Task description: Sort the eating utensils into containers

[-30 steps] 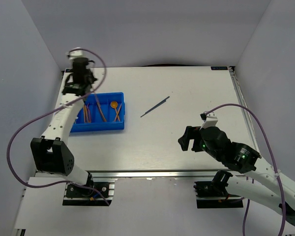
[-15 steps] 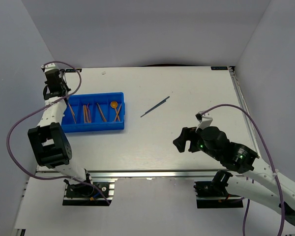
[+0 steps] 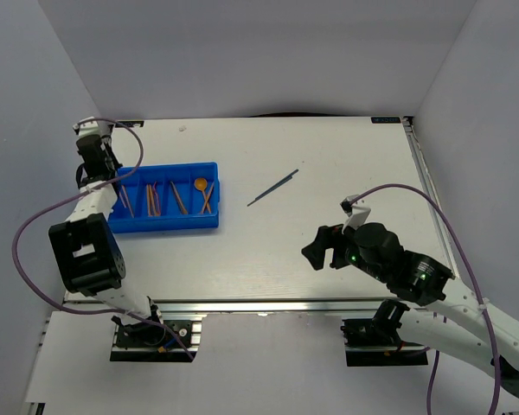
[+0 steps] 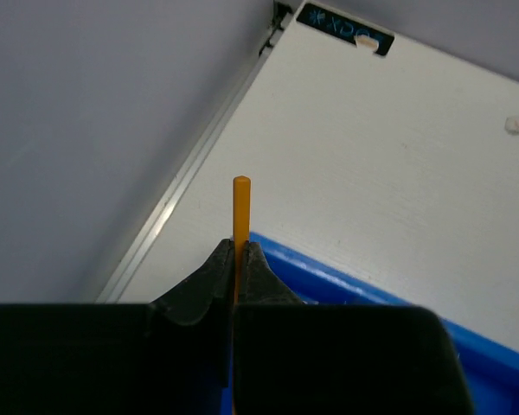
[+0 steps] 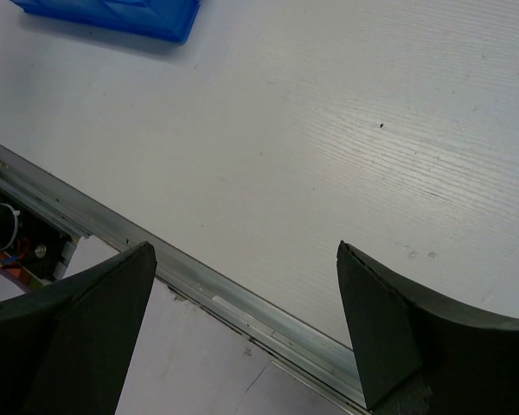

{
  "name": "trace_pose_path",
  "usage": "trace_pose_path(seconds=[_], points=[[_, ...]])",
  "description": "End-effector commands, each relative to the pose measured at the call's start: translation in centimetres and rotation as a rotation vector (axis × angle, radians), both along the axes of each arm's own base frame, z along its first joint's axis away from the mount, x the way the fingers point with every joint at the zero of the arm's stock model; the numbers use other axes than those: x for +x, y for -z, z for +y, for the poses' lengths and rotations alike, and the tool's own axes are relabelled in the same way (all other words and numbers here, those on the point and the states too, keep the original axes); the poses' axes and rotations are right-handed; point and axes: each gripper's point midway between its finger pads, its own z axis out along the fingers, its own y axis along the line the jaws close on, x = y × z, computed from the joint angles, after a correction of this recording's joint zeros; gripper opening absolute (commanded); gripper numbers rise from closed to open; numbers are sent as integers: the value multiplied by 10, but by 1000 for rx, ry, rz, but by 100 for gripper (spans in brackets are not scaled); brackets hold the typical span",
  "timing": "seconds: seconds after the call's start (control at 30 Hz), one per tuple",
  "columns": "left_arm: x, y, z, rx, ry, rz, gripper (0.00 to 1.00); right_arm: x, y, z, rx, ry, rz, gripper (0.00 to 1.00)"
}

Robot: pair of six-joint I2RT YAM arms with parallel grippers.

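The blue tray (image 3: 169, 227) sits on the left of the table and holds several orange and red utensils, among them an orange spoon (image 3: 201, 184) and sticks (image 3: 152, 200). A dark grey-blue utensil (image 3: 272, 188) lies alone on the table, right of the tray. My left gripper (image 3: 93, 161) is at the tray's far left end, shut on an orange stick (image 4: 241, 206) whose tip pokes out past the jaws above the tray's edge (image 4: 346, 285). My right gripper (image 3: 317, 252) is open and empty above the table's near edge, its jaws wide apart (image 5: 242, 251).
The table's left rail (image 4: 177, 194) runs close beside my left gripper, with the grey wall just beyond. The near metal rail (image 5: 242, 303) lies under my right gripper. A corner of the tray (image 5: 112, 13) shows in the right wrist view.
My left arm has swung from above the tray's back edge out to its far left end. My right gripper has drifted slightly left.
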Motion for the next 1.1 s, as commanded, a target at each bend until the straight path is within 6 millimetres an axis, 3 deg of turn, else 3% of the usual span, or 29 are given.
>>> trace_pose_path(seconds=[0.0, 0.13, 0.17, 0.23, 0.27, 0.4, 0.5, 0.57, 0.63, 0.67, 0.73, 0.77, 0.8, 0.83, 0.87, 0.9, 0.93, 0.97, 1.0, 1.03, 1.07], points=[[-3, 1, -6, -8, 22, -38, 0, 4, -7, 6, 17, -19, -35, 89], [-4, 12, -7, -33, 13, -46, 3, 3, -5, 7, 22, -19, -30, 89], [-6, 13, -6, -34, 3, -43, 10, 3, -5, 7, 21, -25, -28, 89], [-8, 15, -7, -39, 5, -38, 36, 3, -5, 8, 20, -25, -25, 89], [-8, 12, -9, -43, 12, -50, 40, 3, -6, 8, 22, -25, -26, 89], [-18, -20, -10, -37, -12, -152, 55, 3, -6, 9, 23, -24, -24, 89], [-20, -30, -14, -43, 3, -175, 59, 3, -5, 8, 17, -21, -21, 89], [-23, -51, -21, -51, 24, -232, 59, 4, -5, 6, 13, -12, -25, 89], [-19, -76, -43, -79, 124, -299, 63, 6, -6, 5, 10, -2, -29, 89], [-12, -92, -63, -70, 170, -319, 64, 7, -6, 3, 5, 8, -33, 89], [-6, -102, -87, -57, 230, -307, 73, 9, -7, 1, -5, 18, -40, 89], [3, -99, -115, -61, 296, -274, 73, 9, -7, 0, -7, 20, -42, 89], [10, -109, -129, -58, 322, -251, 76, 9, -6, 0, -13, 23, -38, 89], [17, -108, -149, -55, 386, -219, 77, 11, -8, -2, -18, 34, -44, 89], [25, -76, -192, -82, 472, -99, 77, 12, -7, -4, -23, 42, -44, 90], [35, -93, -211, -74, 507, -110, 80, 13, -6, -4, -25, 49, -45, 89], [38, -88, -247, -67, 568, -72, 85, 14, -7, -5, -27, 61, -49, 89], [44, -50, -269, -73, 601, 50, 89, 16, -6, -7, -33, 71, -45, 89], [55, -67, -290, -58, 628, 33, 91, 15, -5, -8, -39, 77, -39, 89], [58, -61, -310, -33, 663, 67, 95, 16, -4, -10, -44, 87, -36, 89], [53, -48, -346, -8, 711, 117, 98, 16, -5, -11, -40, 99, -28, 89]])
